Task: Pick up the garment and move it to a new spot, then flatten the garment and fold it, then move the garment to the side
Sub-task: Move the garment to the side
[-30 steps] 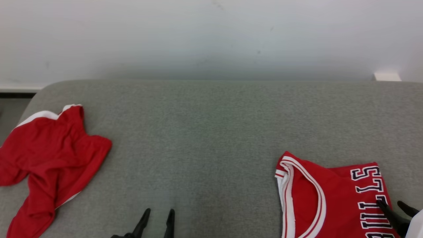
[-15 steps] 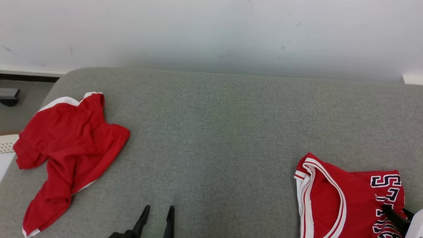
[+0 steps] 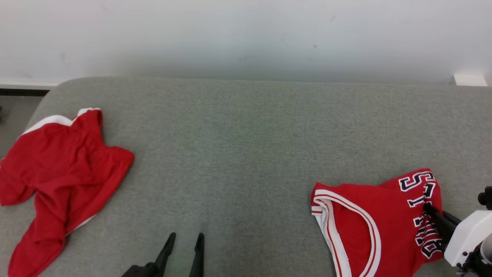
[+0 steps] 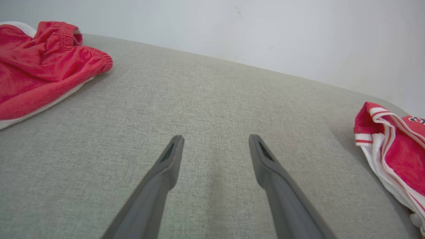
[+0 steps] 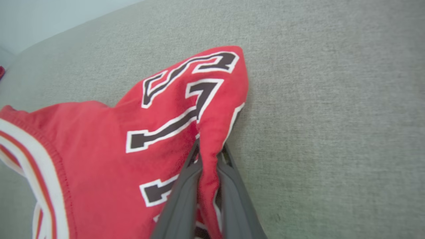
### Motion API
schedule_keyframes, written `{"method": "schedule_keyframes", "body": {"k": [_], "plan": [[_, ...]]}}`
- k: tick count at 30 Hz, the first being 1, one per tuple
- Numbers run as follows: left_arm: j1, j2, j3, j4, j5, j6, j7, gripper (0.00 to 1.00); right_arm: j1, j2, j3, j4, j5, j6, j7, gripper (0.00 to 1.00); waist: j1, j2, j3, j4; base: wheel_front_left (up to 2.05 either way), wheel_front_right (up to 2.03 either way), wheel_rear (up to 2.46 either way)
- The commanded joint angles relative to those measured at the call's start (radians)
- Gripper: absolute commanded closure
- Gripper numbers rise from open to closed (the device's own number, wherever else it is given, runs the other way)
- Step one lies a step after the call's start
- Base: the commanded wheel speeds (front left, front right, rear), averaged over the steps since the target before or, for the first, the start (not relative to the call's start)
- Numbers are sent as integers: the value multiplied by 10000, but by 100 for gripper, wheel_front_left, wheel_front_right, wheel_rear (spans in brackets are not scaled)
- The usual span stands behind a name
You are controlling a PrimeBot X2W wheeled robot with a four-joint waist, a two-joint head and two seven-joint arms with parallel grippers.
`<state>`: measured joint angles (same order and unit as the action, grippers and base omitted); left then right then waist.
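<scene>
Right now the right gripper (image 5: 208, 151) is clamped on a raised fold of the red jersey (image 5: 99, 142) — cloth pinched between its two dark fingers, beside the black-and-white lettering. The jersey lies crumpled at the near right of the grey cushion (image 3: 246, 146), its white-trimmed opening toward the left. The left gripper (image 3: 184, 240) hovers over the cushion with jaws spread, holding nothing. A pair of red shorts (image 3: 65, 165) lies bunched at the far left — well apart from the jersey.

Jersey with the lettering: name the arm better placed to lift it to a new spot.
Right. The right gripper is shut on a fold of the jersey beside the lettering; the left gripper stands open over bare grey cushion, well apart from it.
</scene>
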<state>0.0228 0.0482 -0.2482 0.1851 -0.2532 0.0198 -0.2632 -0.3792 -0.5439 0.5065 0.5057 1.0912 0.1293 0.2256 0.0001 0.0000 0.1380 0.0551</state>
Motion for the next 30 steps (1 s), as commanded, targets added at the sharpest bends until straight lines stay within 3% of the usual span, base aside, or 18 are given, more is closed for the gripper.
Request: {"method": "schedule_keyframes", "body": {"k": [1, 11, 15, 20, 30], "plan": [[-19, 43, 7, -32, -38, 16, -19, 0, -224, -106, 50, 8, -121, 23, -128, 100, -1, 0, 70, -338, 0, 0, 0], [-793, 43, 147, -226, 455, -184, -17, 0, -1961, 53, 641, 1045, -928, 12, -1271, 100, -1, 0, 1157, -2606, 0, 0, 0], [-1428, 44, 18, -400, 757, -430, -13, 0, -2676, 285, 692, 1701, -1223, 12, -1887, 100, -1, 0, 1831, -3141, 0, 0, 0], [-2232, 46, -489, -675, 990, -632, -13, 0, -3505, 182, 503, 2691, -1476, 7, -2705, 100, -1, 0, 2521, -3195, 0, 0, 0], [-2868, 80, -1014, -838, 1308, -615, -10, 0, -5502, -312, -485, 5518, -2050, 3, -3955, 100, -1, 0, 3706, -2353, 0, 0, 0]]}}
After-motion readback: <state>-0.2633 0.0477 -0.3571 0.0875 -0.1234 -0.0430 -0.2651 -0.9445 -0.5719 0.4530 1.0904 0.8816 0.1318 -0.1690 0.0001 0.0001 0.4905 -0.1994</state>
